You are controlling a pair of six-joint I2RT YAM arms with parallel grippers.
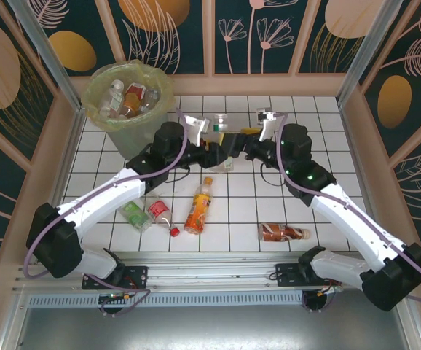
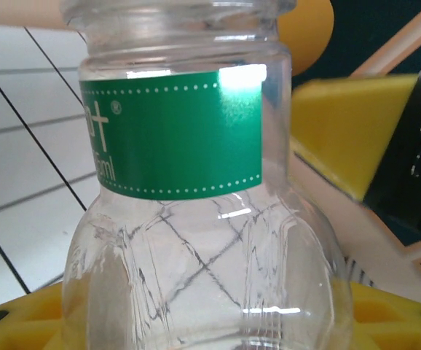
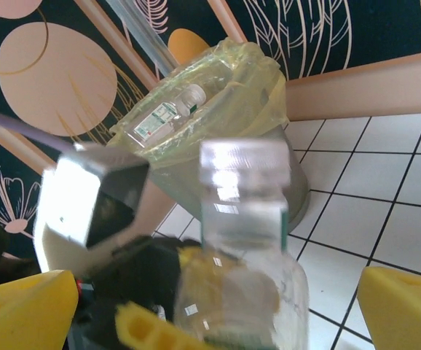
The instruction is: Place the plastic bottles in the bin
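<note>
Left end effector (image 1: 218, 149) grips green-label bottle (image 2: 174, 138) upright, cap up.

Orange bottle (image 1: 198, 205), bin (image 1: 116, 135) far left

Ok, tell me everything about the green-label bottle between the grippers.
The bottle is clear plastic and looks empty. It has a green label with white print and dotted edges below the neck, and criss-cross ridges under that. It stands roughly upright, clamped low down by the left gripper. The right gripper is open around it, with its fingers clear of the sides. The bin is behind it.
</note>
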